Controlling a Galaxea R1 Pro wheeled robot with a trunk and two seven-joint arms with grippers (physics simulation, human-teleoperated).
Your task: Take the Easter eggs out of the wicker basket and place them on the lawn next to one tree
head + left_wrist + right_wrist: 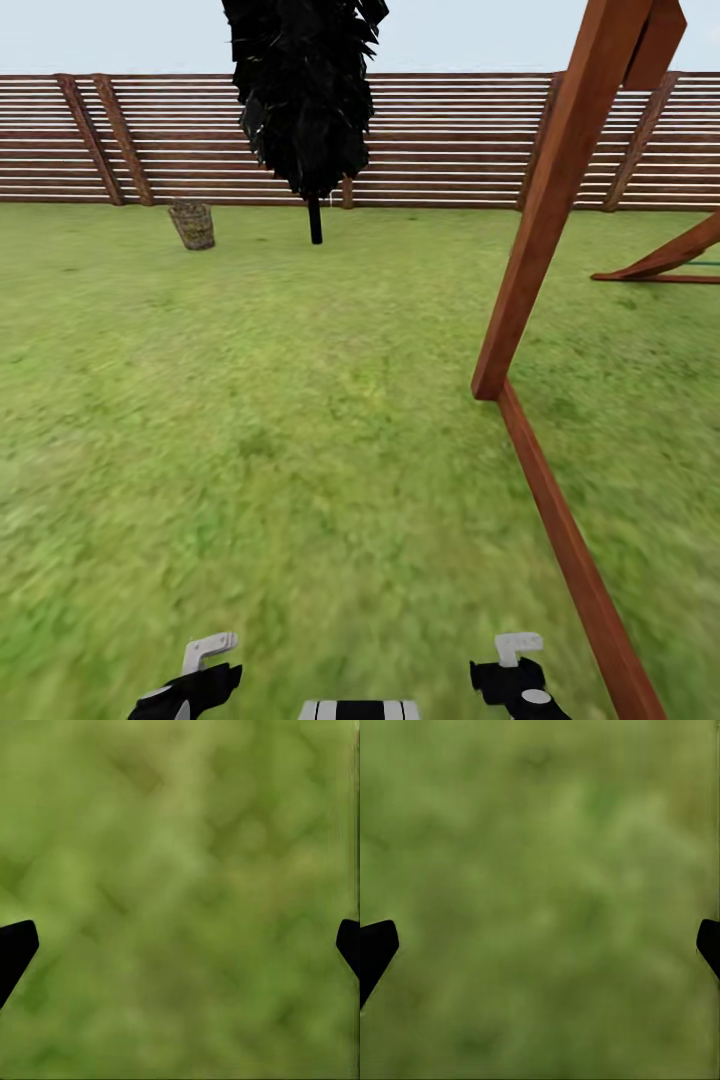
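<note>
The wicker basket (193, 225) stands far off on the lawn (300, 420), near the back fence and left of centre. From this distance the Easter eggs are hidden inside it. The tree is in view. My left gripper (210, 652) and right gripper (517, 650) hang low at the near edge of the head view, far from the basket. In the left wrist view the left gripper (180, 949) is open, with blurred grass between its dark fingertips. The right gripper (540, 949) is likewise open over grass, holding nothing.
A narrow black cypress (305, 100) stands just right of the basket. A slatted wooden fence (450, 140) closes the back. A brown wooden frame (545, 210) rises at the right, its ground beam (575, 560) running toward me. Open grass lies between me and the basket.
</note>
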